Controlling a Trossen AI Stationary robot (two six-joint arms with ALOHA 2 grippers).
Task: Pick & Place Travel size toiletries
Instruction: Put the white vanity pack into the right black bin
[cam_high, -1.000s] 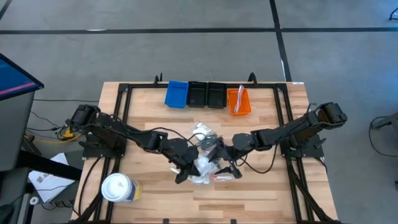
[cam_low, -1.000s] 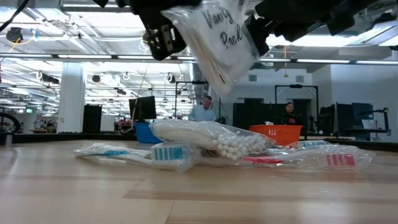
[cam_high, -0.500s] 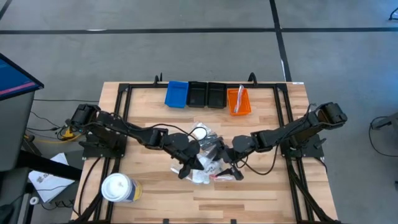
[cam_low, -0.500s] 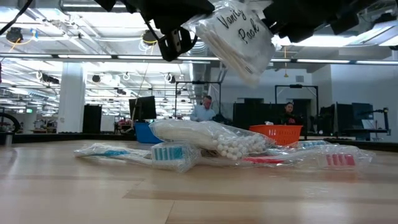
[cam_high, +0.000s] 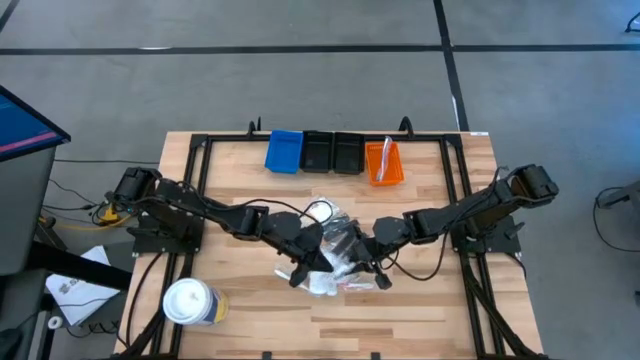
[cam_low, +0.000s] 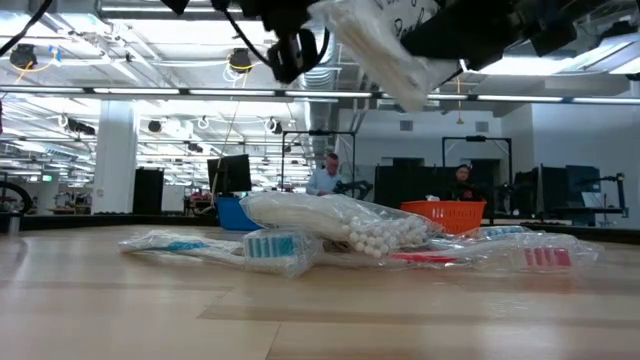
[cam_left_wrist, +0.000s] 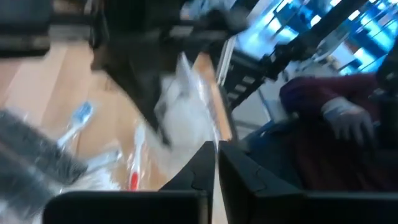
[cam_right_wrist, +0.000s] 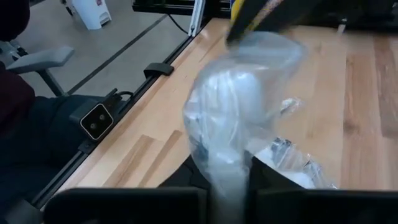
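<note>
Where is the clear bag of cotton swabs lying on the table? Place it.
In the low view the bag of cotton swabs lies mid-table atop the toiletry pile, in front of the orange bin, right of a blue-striped packet.

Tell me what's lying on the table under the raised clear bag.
Below the clear bag: a cotton swab packet over sachets and toothbrush packs. Anything beneath that pile is covered.

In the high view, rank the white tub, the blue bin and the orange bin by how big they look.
1. White tub, largest.
2. Blue bin and orange bin look about alike; I won't rank them.
</note>
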